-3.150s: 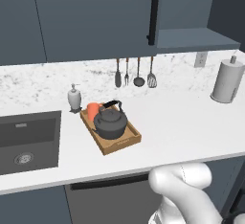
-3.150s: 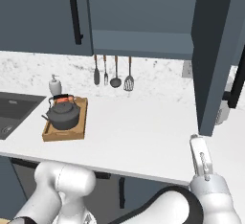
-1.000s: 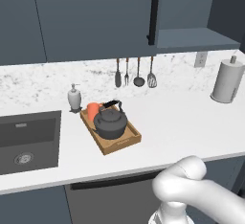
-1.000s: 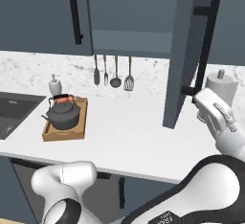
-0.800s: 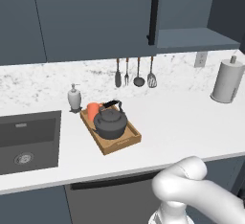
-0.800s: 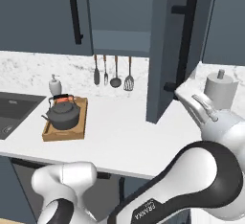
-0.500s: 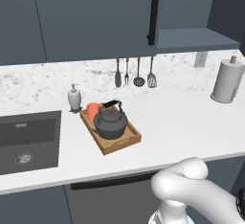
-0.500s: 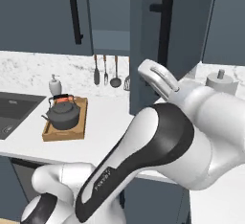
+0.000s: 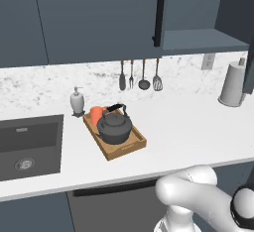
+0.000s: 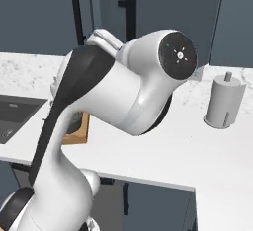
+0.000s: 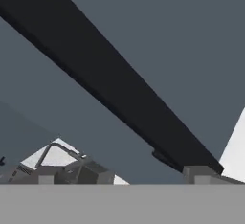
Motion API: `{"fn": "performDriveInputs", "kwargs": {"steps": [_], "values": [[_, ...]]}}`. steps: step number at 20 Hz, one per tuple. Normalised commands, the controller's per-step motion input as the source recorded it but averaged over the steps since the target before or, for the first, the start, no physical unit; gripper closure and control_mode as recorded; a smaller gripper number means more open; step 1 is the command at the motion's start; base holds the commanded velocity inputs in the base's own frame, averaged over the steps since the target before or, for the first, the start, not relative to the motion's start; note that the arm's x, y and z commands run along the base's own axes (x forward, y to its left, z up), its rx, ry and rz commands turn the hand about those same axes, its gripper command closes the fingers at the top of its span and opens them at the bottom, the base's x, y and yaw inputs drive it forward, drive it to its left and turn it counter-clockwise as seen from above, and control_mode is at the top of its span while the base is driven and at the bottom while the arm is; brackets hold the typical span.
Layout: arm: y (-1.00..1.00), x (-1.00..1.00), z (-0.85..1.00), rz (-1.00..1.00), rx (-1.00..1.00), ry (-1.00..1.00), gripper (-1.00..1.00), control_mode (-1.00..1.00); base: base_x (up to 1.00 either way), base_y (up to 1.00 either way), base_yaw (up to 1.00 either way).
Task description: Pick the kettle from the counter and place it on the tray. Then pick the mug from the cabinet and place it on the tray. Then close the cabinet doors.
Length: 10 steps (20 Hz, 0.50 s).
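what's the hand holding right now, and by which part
Nothing. The hand is open, its fingertips close to the black bar handle of a cabinet door, not clamped on it.

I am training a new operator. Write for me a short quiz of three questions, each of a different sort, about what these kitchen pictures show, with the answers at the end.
1. True or false: the kettle stands inside the tray.
2. Multiple choice: what stands just left of the tray on the counter? A) paper-towel roll B) soap dispenser C) a frying pan
3. Fill in: in the hand view, the long black bar close before the gripper is a cabinet door ____.

Key
1. True; the orange mug is in the tray too.
2. B; the paper-towel roll stands far to the right.
3. handle
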Motion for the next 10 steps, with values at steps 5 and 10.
{"fn": "performDriveInputs", "kwargs": {"steps": [5, 10], "values": [[0.62, 0.7, 0.01, 0.0, -0.02, 0.01, -1.0, -1.0, 0.0, 0.0, 0.0], [0.07, 0.97, -0.29, -0.01, 0.0, -0.12, -1.0, -1.0, 0.0, 0.0, 0.0]]}}
